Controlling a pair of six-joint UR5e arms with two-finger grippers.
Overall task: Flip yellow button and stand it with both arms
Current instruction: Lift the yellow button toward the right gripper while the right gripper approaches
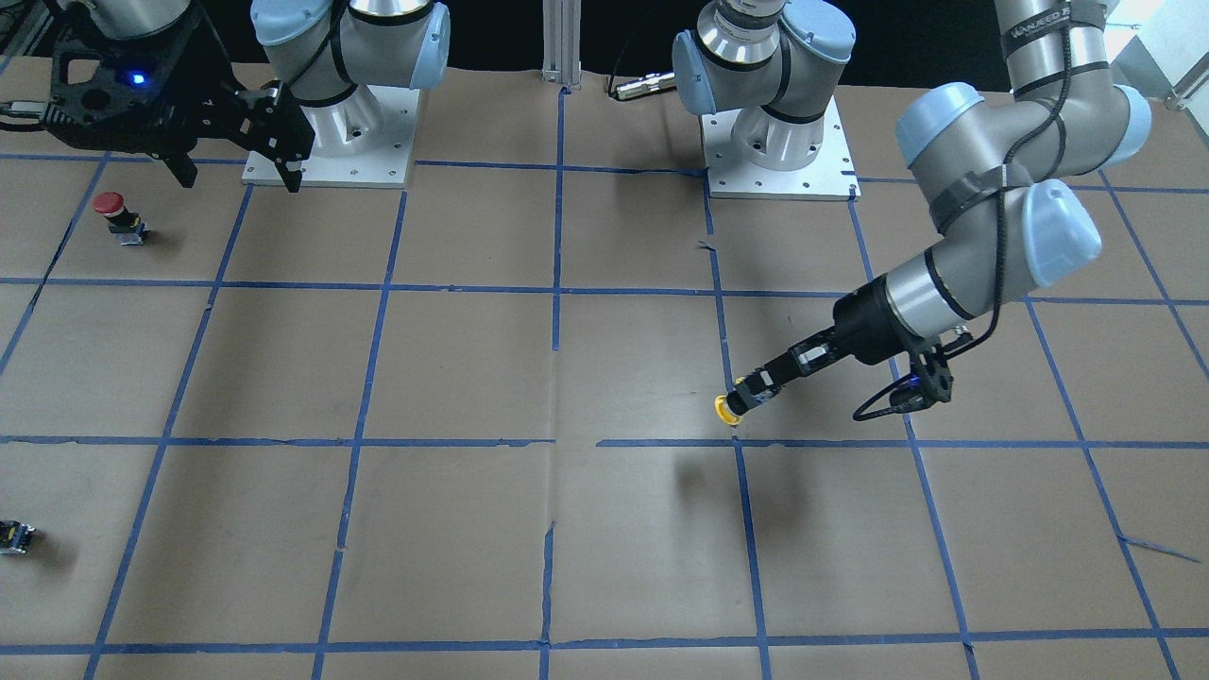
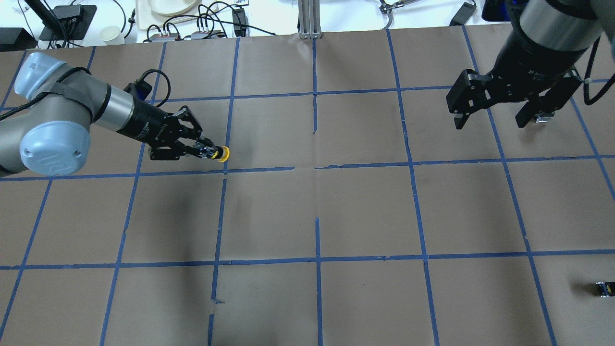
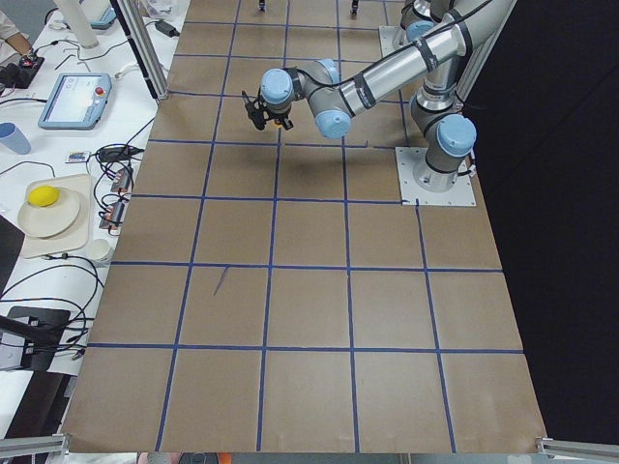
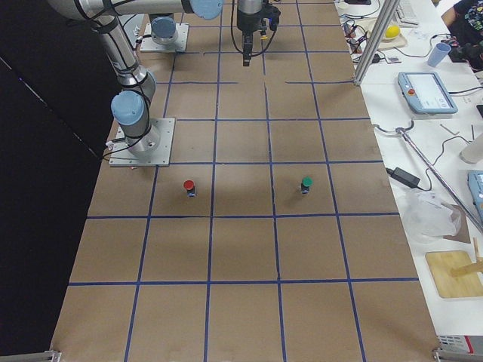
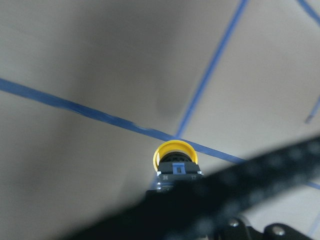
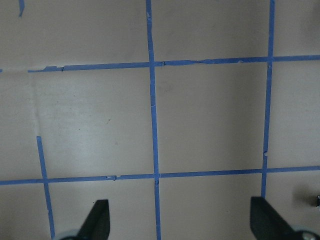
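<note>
The yellow button (image 2: 221, 154) is held tilted, nearly upside down, in my left gripper (image 2: 209, 152), which is shut on its black base. The yellow cap (image 1: 723, 408) points away from the wrist, toward the table's middle, and hangs above the brown paper over a blue tape line. In the left wrist view the cap (image 5: 174, 153) shows just past the fingers. My right gripper (image 2: 490, 119) is open and empty, raised above the far right of the table; its fingertips (image 6: 99, 216) stand wide apart in the right wrist view.
A red-capped button (image 1: 111, 213) stands below my right gripper (image 1: 238, 178). A green-capped button (image 4: 306, 184) stands beside it. Both arm bases (image 1: 331, 142) stand at the robot's side.
</note>
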